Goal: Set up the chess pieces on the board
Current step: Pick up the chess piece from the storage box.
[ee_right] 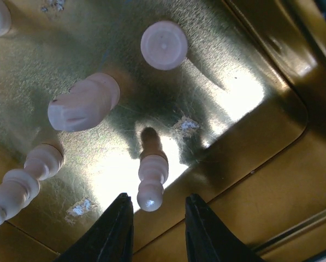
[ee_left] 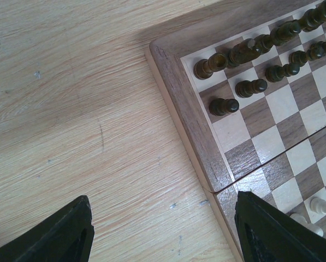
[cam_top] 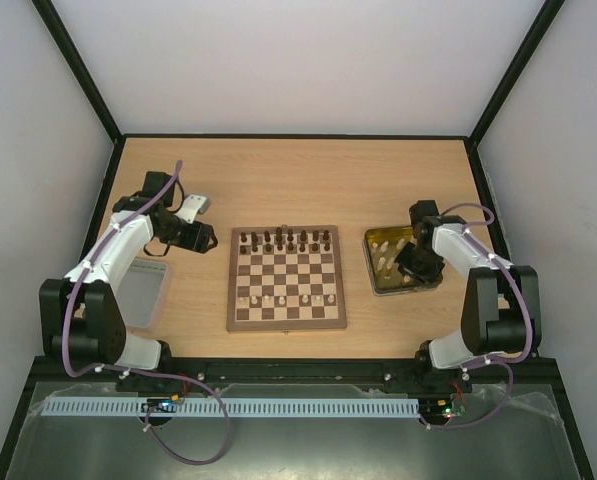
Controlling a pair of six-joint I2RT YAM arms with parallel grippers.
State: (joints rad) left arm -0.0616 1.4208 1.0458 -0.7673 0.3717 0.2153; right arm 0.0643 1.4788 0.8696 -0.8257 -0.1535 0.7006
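Top view: the board (cam_top: 286, 278) lies flat in the middle of the table (cam_top: 278, 180), with one arm on each side of it.
Dark pieces (cam_top: 278, 240): they stand in the far rows of the board.
Cream pieces (cam_top: 268, 299): a few stand near the close side of the board, and more are in the yellow tray (cam_top: 370, 262).
Yellow tray: it sits on the table near the right side of the board.
Left gripper (ee_left: 163, 196): its two fingers (ee_left: 59, 234) are spread wide with nothing between them. It hangs over the bare table just beside the left edge of the board.
Right gripper (ee_right: 157, 199): it is low over the tray. Its fingers are close together with a small gap, and they are not squeezing anything.
Cream pawn (ee_right: 150, 180): it is on the shiny tray, with its round top right at the gap between the right fingertips. I cannot tell if a finger touches it.
Other tray pieces: a chunky cream piece (ee_right: 83, 102) and a round cream piece (ee_right: 164, 45) are farther from the fingers.
Grey lid (cam_top: 143, 290): it lies on the table by the left arm.
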